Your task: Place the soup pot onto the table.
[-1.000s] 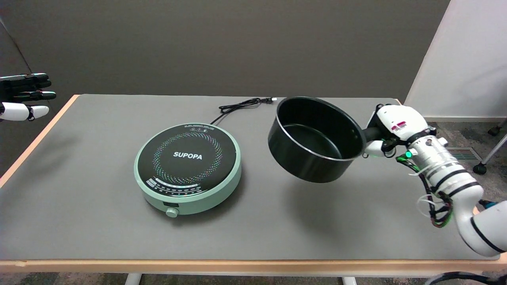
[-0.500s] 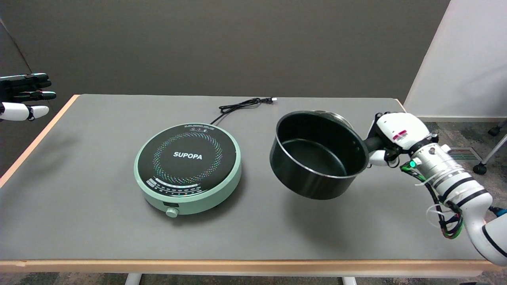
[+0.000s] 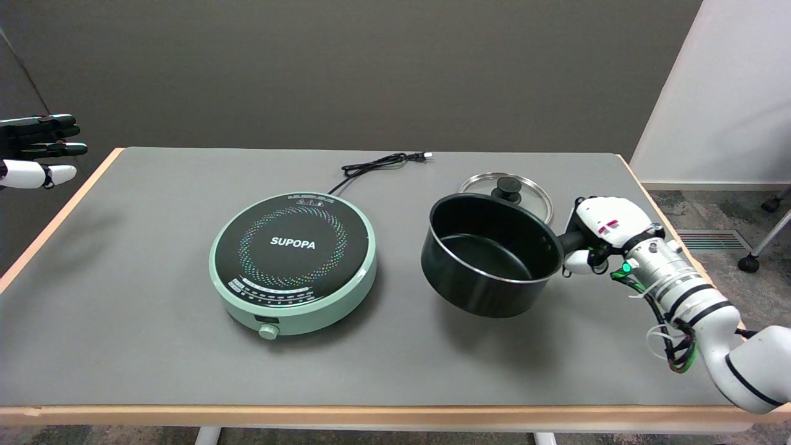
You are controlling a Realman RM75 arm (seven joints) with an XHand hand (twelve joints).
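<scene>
The black soup pot [image 3: 488, 256] is empty and tilts slightly toward the camera, low over the grey table [image 3: 123, 247], right of the cooker. Whether its base touches the table I cannot tell. My right hand [image 3: 599, 232] grips the pot's short black handle [image 3: 570, 241] from the right side, fingers wrapped around it.
A mint-green induction cooker [image 3: 293, 262] marked SUPOPA sits left of the pot, its black cord [image 3: 377, 164] trailing to the back. A glass lid [image 3: 507, 188] with a black knob lies just behind the pot. The idle left hand [image 3: 34, 148] hangs at the upper left.
My right hand has lowered the pot toward the table and levelled it somewhat. The lid behind it has come into view.
</scene>
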